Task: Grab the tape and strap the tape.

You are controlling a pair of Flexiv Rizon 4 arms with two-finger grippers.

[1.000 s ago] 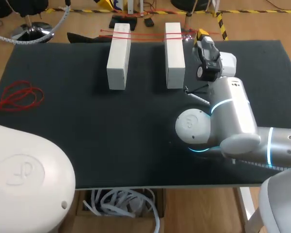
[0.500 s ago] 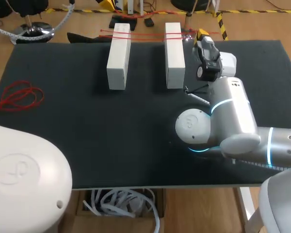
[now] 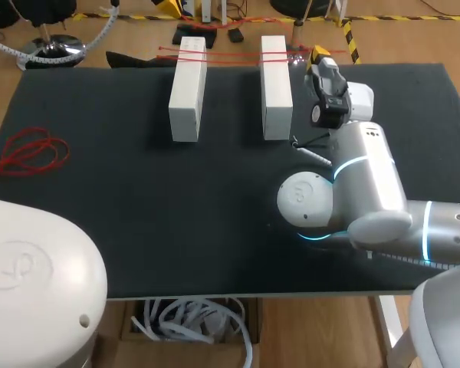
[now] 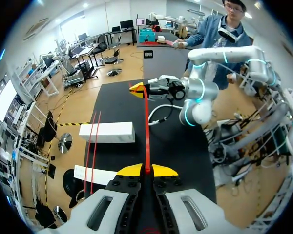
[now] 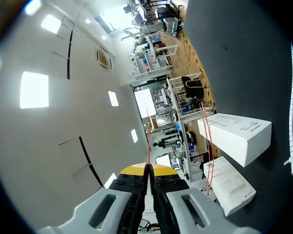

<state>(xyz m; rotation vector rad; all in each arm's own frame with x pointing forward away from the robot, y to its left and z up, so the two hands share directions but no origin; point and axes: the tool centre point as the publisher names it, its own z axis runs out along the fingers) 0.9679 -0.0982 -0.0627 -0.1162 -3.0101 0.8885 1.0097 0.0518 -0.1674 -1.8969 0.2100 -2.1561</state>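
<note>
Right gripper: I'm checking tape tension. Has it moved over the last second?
No. The right gripper, shut on the tape, stays beside the nearer white block's far end.

2 white blocks (image 3: 188,92), seemingly boxes, lie parallel and apart on the black table (image 3: 138,199)

Bright, even light falls from overhead; its source shows in the right wrist view as glaring white ceiling panels (image 5: 33,90). The matte black surface (image 3: 138,192) takes the light without glare, and shadows barely show on it. The white blocks (image 3: 188,92) are lit flat on their tops, and the right arm (image 3: 368,192) carries soft highlights on its glossy shell. In both wrist views straight edges bow more and more toward the rim, while the red tape (image 4: 147,126) stands out vividly against the dark surface.
</note>
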